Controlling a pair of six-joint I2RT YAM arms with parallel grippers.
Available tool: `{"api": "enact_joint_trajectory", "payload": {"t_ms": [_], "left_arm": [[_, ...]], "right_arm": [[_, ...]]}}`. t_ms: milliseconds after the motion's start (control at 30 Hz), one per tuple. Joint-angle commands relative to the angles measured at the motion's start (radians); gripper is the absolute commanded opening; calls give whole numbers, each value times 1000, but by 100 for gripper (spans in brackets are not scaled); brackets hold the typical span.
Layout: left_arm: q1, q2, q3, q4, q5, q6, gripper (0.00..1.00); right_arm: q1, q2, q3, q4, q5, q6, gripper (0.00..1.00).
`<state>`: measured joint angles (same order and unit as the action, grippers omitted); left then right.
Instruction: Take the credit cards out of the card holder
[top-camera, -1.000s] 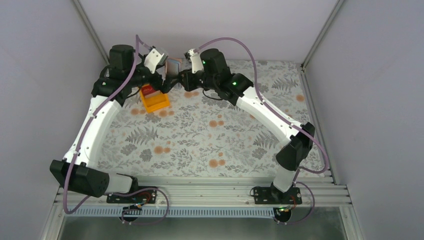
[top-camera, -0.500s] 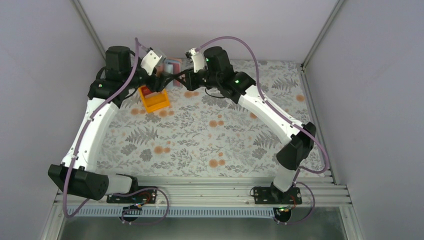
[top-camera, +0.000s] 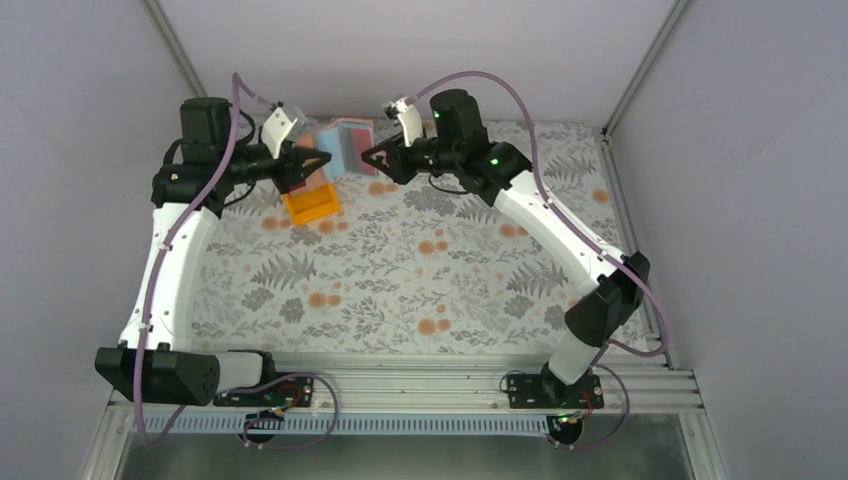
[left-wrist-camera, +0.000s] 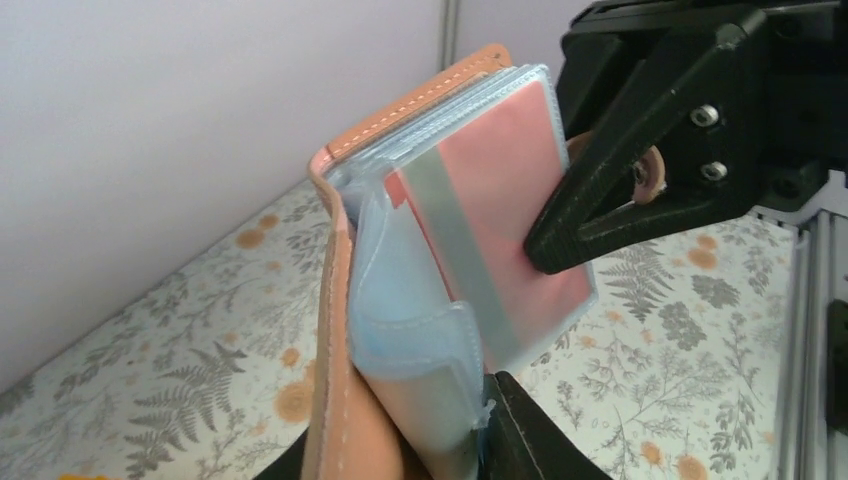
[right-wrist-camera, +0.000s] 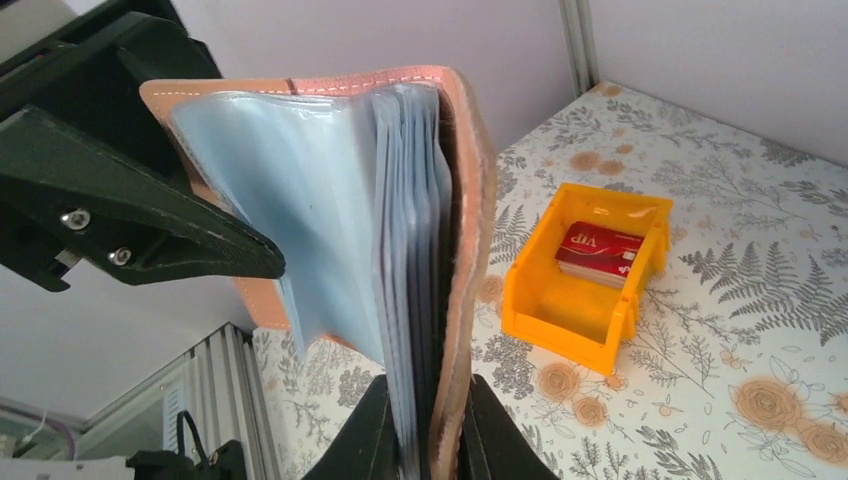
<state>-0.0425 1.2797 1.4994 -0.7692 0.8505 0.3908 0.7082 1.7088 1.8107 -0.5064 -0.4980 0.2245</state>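
Card holder (spread open) is pinched by left gripper and right gripper; credit cards lie in orange tray.

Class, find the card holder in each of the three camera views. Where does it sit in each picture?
Top view: card holder at upper middle.
Left wrist: card holder fills the centre, open.
Right wrist: card holder centre-left, upright, open.
Shared landmark: flowered tablecloth, seen in all three.

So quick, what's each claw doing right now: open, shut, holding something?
Left gripper: closed on one cover of the flat tan-brown bifold card holder.
Right gripper: closed on the same holder's other side.
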Motion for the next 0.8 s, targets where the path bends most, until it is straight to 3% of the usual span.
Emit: {"api": "enact_joint_trajectory", "payload": {"t_ms": [0,67,100,267,400,500,633,767], "left_arm": [[9,-22,-4,-36,89,43,20],[13,-24,-1,-39,98,45,4],[13,-24,-1,-40,104,44,3],[13,-23,3,-74,151,73,2],[13,-25,12,-116,225,114,2],[13,-27,20,-144,261,146,2],[13,-27,33,-174,261,181,2],[13,-29,42,-206,274,224,2]], "right_arm": [[-4,-84,0,11,-98,-81,4],[-4,-89,-1,6,-122,-102,4],[-4,-91,0,2,-135,-113,4],[-3,-107,-16,-9,-164,-158,15],[-9,-123,-63,21,-128,-164,43],[-15,-122,-79,36,-120,-172,56],[-22,-120,-103,54,-131,-189,62],[-42,-144,-157,79,-249,-231,62]]}}
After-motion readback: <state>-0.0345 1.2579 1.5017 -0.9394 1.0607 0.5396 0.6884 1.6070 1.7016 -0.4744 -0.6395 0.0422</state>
